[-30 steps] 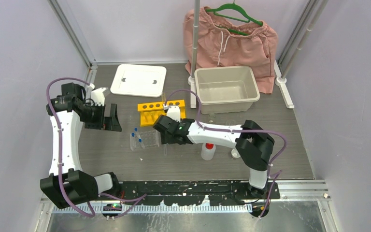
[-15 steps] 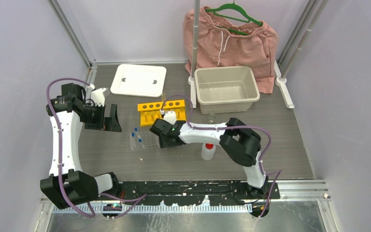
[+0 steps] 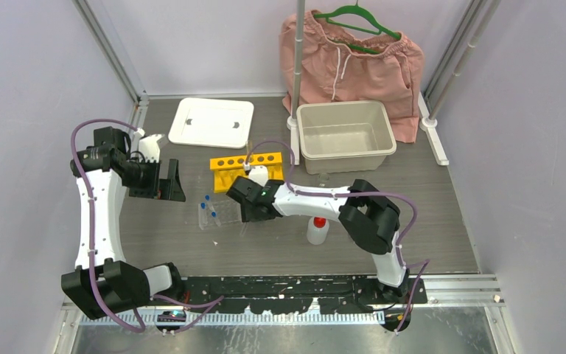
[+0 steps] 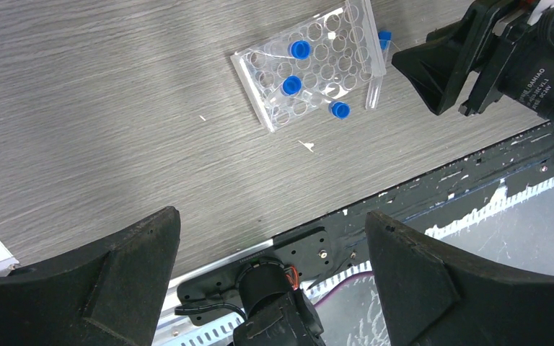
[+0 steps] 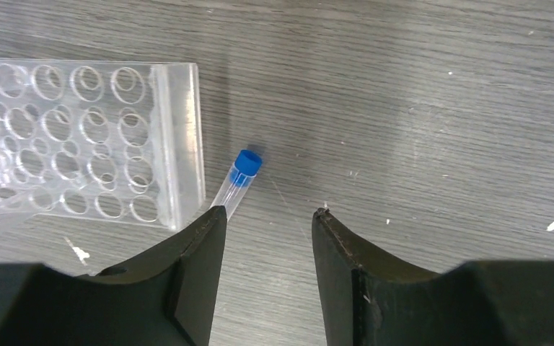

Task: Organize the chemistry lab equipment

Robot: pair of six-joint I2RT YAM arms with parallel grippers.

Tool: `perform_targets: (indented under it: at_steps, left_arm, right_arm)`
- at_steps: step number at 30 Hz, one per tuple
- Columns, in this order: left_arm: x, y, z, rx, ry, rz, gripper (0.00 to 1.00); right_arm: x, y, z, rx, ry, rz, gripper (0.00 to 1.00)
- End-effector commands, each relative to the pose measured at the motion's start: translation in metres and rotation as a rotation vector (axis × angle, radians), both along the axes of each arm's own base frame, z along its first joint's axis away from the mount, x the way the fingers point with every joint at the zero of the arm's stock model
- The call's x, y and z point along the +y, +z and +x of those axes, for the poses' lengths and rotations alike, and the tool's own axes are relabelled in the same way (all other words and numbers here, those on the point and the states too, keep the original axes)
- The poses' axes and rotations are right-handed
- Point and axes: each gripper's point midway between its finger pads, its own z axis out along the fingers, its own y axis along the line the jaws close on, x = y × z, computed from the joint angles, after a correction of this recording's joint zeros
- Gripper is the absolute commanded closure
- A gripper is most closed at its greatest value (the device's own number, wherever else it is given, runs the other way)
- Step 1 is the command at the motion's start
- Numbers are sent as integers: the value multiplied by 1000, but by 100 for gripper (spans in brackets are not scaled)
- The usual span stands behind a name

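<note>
A clear rack [image 3: 219, 214] stands mid-table and holds blue-capped tubes [image 4: 299, 49]. One blue-capped tube [image 5: 239, 180] lies flat on the table against the rack's right side [image 5: 177, 144]. My right gripper [image 5: 270, 213] is open and empty, low over the table. Its left fingertip [image 5: 213, 216] covers the lying tube's lower end. In the top view this gripper [image 3: 247, 205] is at the rack's right edge. A yellow rack [image 3: 247, 169] stands behind it. A white squeeze bottle with a red nozzle [image 3: 317, 230] stands to the right. My left gripper [image 3: 168, 181] is open and empty, raised at the left.
A beige tub [image 3: 345, 136] and its white lid [image 3: 211, 122] sit at the back, with pink shorts [image 3: 354, 63] on a green hanger behind. A metal pole [image 3: 295, 66] stands beside the tub. The right arm's forearm [image 3: 317, 199] stretches across the middle of the table.
My right gripper has lowered a little at the clear rack's right edge over the lying tube. The left arm has not moved.
</note>
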Motion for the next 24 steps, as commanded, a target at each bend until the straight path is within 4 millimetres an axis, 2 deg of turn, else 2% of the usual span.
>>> perform_targets:
  at_steps: [1, 5, 12, 21, 24]
  left_arm:
    - [1, 12, 1, -54, -13, 15, 0]
    - [1, 12, 1, -53, -13, 17, 0]
    - [2, 12, 0, -54, -12, 21, 0]
    - [2, 11, 1, -51, -14, 22, 0]
    - [3, 11, 1, -52, -13, 22, 0]
  right_arm:
    - [19, 30, 7, 5, -36, 103, 48]
    - [22, 15, 6, 45, -48, 98, 48]
    - [29, 8, 10, 50, -52, 94, 50]
    - [23, -11, 13, 56, -69, 46, 54]
    - [19, -13, 14, 47, -72, 21, 59]
